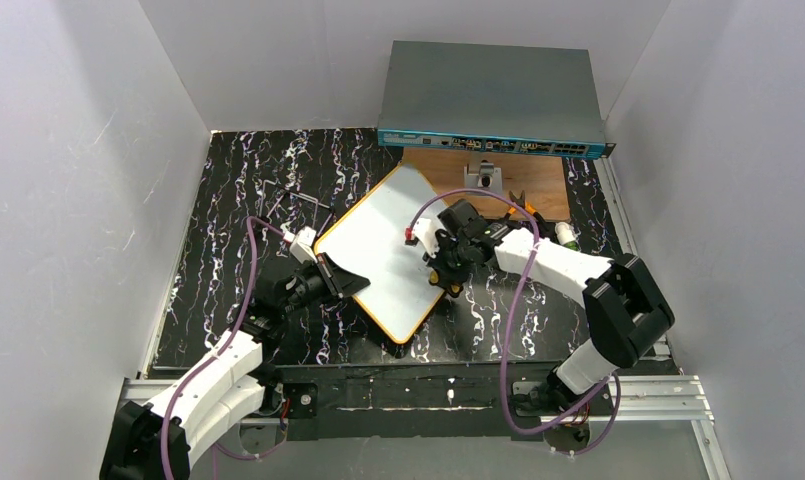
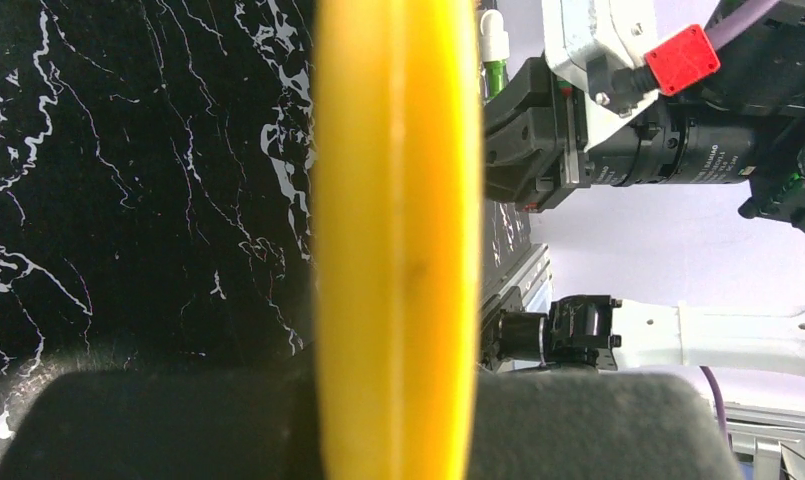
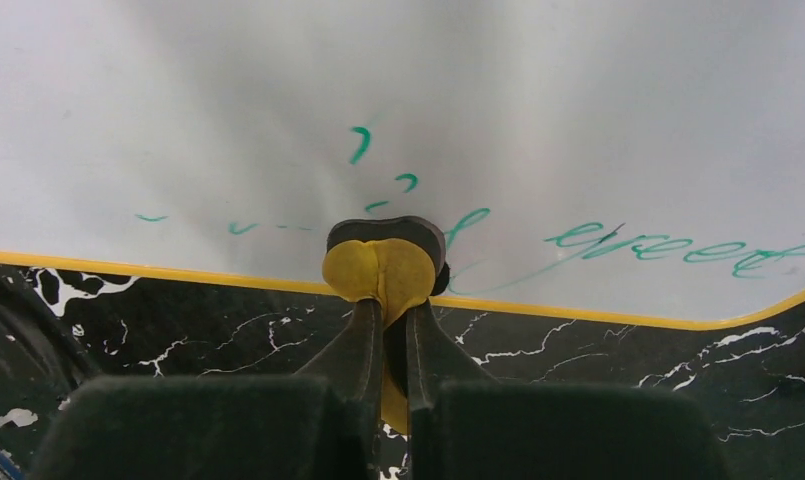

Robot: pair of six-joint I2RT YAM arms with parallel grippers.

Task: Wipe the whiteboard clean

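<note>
A smooth whiteboard [image 1: 383, 245], round-cornered and rimmed in yellow, is held askew above the black marbled surface [image 1: 228, 200], with green script near one rim. The left pincer [image 1: 343, 281], its arm stretched low, is clamped on the board's left rim. The right pincer [image 3: 388, 335], elbow bent, pinches a yellow eraser [image 3: 382, 268] against the writing.
</note>
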